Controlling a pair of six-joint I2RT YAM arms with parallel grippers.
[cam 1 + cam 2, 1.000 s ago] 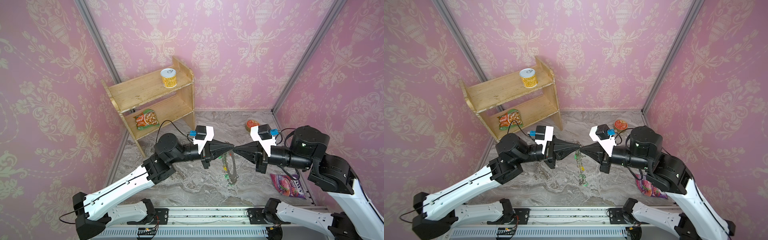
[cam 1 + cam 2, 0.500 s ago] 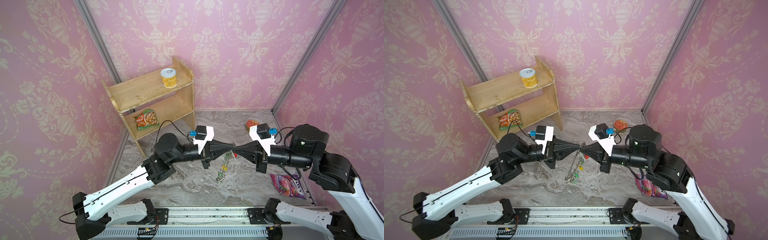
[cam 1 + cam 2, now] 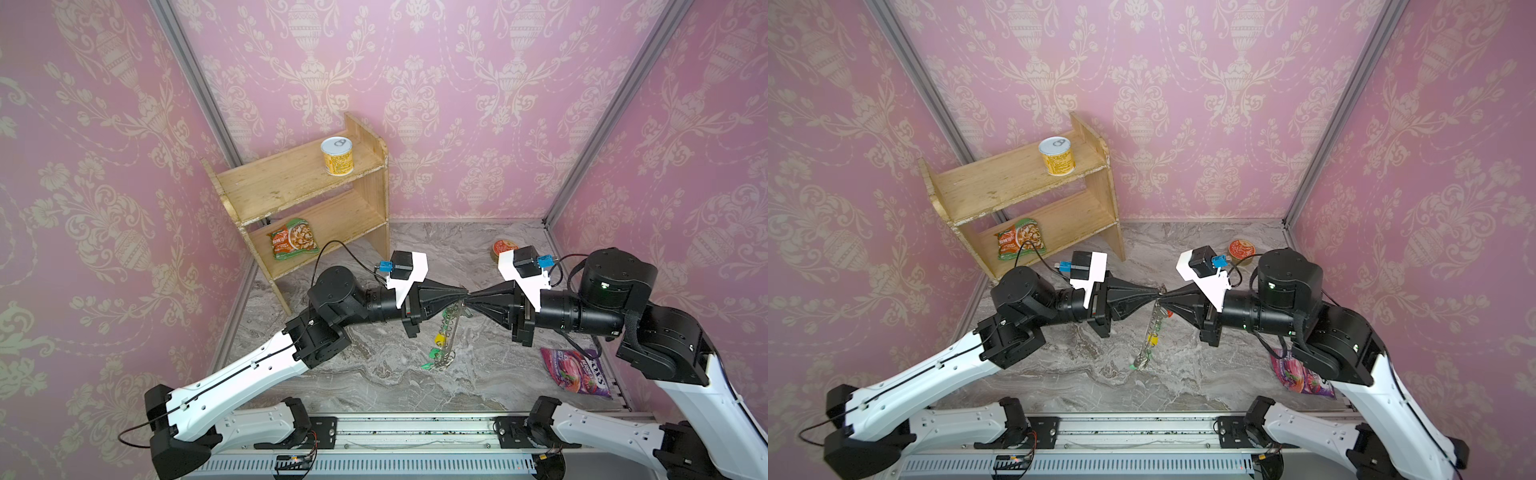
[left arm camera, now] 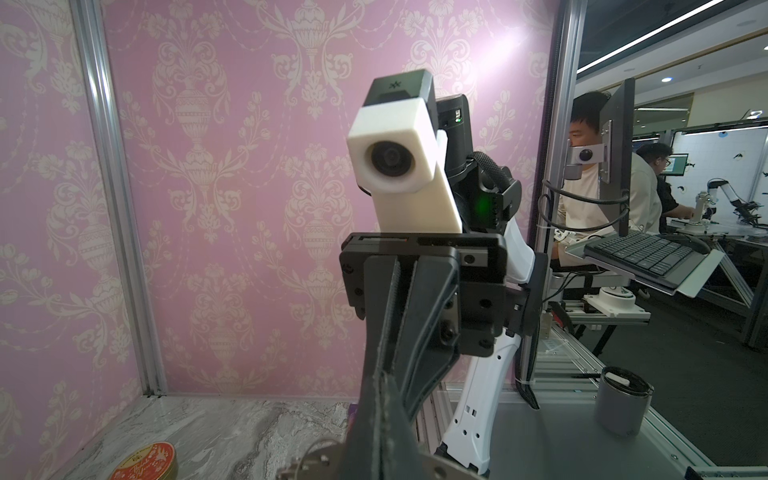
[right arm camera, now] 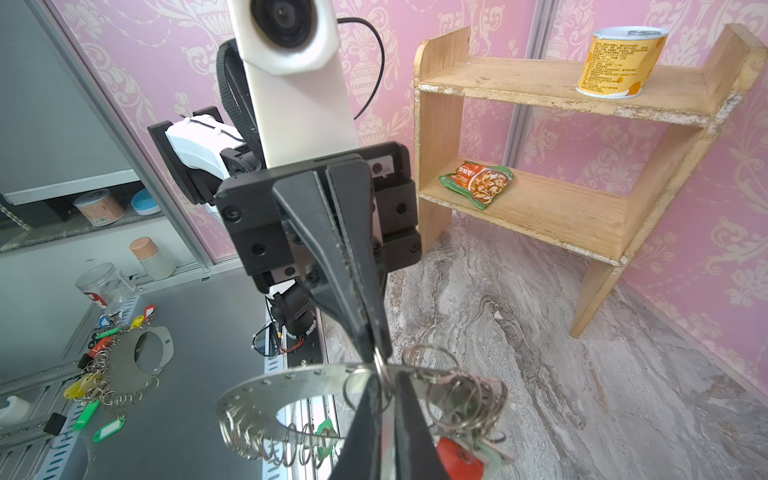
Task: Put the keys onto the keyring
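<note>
The marble tabletop (image 3: pixel 374 374) is seen in both top views, with a wooden shelf (image 3: pixel 291 187) set in its far left corner. A purple pouch (image 3: pixel 575 372) is laid by the right edge. Above the tabletop's middle, the left gripper (image 3: pixel 462 294) and the right gripper (image 3: pixel 471 297) are brought tip to tip. The left jaws are closed on a wire loop at the rim of the keyring (image 3: pixel 452 326), as shown in the right wrist view. The right jaws are held narrow with the disc's rim between them; whether it is pinched cannot be told. The keyring is hung edge-on from the tips, slanted toward the near edge. A red-topped tin (image 3: pixel 503 248) is placed near the far right corner. The keys (image 3: pixel 438 341), tagged yellow and green, are clustered along the keyring's lower rim.
</note>
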